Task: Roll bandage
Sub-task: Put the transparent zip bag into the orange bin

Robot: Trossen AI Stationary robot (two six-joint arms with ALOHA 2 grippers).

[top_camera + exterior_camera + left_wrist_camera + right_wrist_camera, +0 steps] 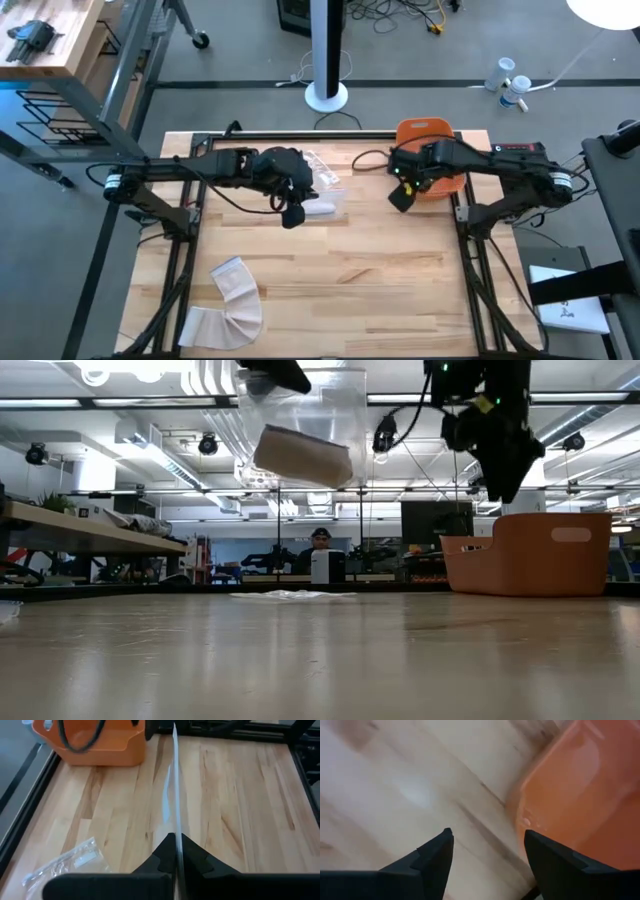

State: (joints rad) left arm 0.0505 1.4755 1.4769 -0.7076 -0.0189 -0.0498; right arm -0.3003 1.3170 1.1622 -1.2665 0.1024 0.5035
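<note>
I am a two-armed robot at a wooden desk [340, 290], seen from above, from desk level, and from both wrists.

My left end effector [292, 213] is raised above the middle of the desk, towards the back. Its fingers are clenched on the top edge of a clear plastic bag [300, 430]. In the low view the bag hangs well off the desk, with a pale rolled bandage [302, 455] tilted inside it. From my left wrist the bag shows only as a thin clear sheet [176, 795] pinched edge-on between my fingers.

My right end effector [400, 196] is also in the air, just beside the orange bin [432, 160] at the back right of the desk. Its fingers are spread apart and hold nothing; between them I see only bare wood and the bin's wall.

Near the front left corner of the desk lies a long white strip of bandage [232, 305], loose and curved, not rolled. It is well apart from both of my arms. An empty crumpled wrapper [67, 862] lies flat towards the back of the desk.

My judgement: one roll looks finished and bagged, but has not yet been put down or dropped in the bin. The loose strip is untouched, so if it belongs to the task, its rolling is all left to do.
</note>
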